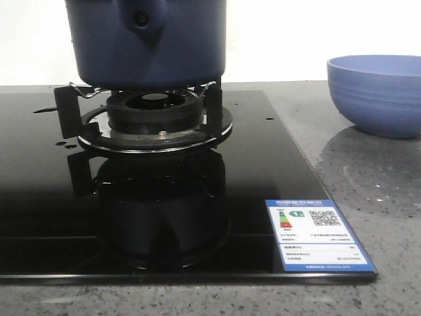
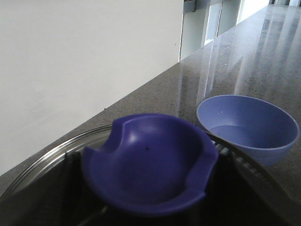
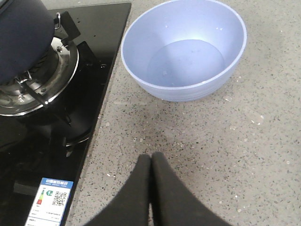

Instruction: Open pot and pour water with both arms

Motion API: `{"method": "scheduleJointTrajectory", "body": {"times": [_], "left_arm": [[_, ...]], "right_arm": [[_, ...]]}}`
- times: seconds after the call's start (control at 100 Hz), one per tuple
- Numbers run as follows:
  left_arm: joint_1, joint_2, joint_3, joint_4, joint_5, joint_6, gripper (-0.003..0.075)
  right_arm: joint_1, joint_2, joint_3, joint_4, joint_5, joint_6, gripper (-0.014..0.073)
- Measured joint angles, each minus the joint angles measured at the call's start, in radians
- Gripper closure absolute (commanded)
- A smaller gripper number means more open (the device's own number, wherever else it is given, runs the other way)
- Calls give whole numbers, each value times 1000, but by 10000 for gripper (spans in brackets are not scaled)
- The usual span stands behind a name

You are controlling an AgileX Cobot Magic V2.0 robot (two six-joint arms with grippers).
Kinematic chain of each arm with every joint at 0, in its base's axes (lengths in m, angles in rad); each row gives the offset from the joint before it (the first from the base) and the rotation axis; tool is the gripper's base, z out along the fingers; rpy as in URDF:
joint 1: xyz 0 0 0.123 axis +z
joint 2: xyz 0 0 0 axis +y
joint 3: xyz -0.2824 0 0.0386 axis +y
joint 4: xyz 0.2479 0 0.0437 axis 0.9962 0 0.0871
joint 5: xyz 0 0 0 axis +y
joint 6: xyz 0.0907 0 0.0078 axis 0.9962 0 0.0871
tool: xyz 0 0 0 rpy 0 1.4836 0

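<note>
The pot (image 1: 148, 43) sits on the burner stand (image 1: 154, 118) of the black glass hob (image 1: 131, 217), its handle lug toward the front camera. The periwinkle bowl (image 3: 184, 49) rests apart from it on the speckled grey worktop (image 3: 211, 141), beside the hob's edge. The right end effector (image 3: 151, 162) hovers over bare worktop near the bowl, clenched on nothing. In the left wrist view a navy lid knob (image 2: 148, 162) fills the foreground; I cannot tell the left end effector's state.
</note>
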Motion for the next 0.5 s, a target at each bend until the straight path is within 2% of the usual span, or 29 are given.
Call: {"method": "scheduleJointTrajectory", "body": {"times": [0.12, 0.4, 0.5], "left_arm": [[0, 1, 0, -6, -4, 2, 243], [-4, 10, -2, -30, 6, 6, 489], [-4, 10, -2, -30, 8, 6, 517]], "right_arm": [[0, 0, 0, 0, -2, 0, 658], [0, 0, 0, 0, -2, 0, 658], [0, 0, 0, 0, -2, 0, 658]]}}
